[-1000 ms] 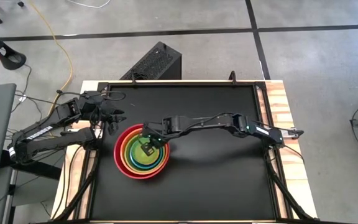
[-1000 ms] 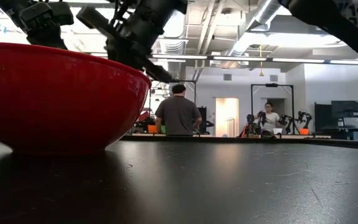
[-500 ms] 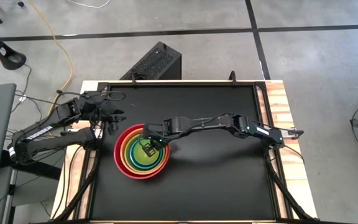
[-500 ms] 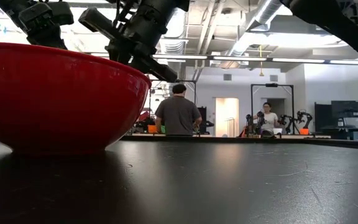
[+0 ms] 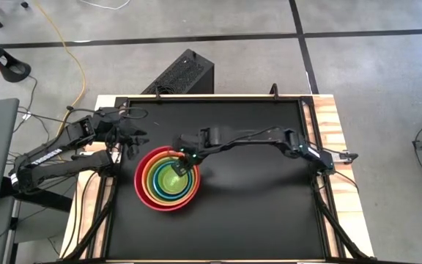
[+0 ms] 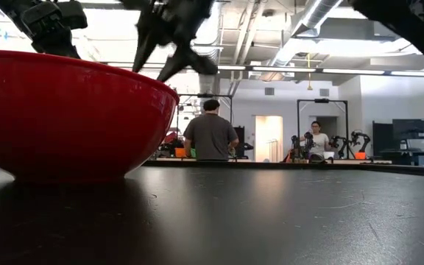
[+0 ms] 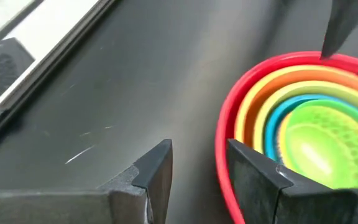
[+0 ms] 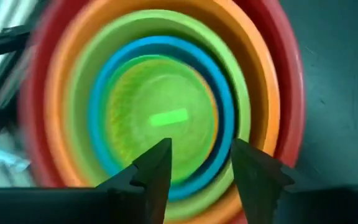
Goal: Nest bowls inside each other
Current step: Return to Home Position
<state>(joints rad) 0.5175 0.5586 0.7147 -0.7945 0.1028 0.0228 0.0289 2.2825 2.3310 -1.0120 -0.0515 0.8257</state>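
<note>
The bowls stand nested in one stack left of the table's middle. The red bowl is outermost, then orange, lime-green and blue. A bright green bowl lies innermost, with a thin yellow rim around it. My right gripper hangs open above the stack's far right rim, its fingers clear of the bowls. My left gripper waits open beside the stack's far left side, above the table, with nothing between its fingers.
The black table top stretches bare to the right of and in front of the stack. A raised rail runs along the table's edge near my left arm. In the low view, people stand in the room far behind the table.
My right gripper has opened inside the stack, then risen out of it and drawn back a little toward the table's far right. The bright green bowl stays nested in the middle. The stack has not shifted.
</note>
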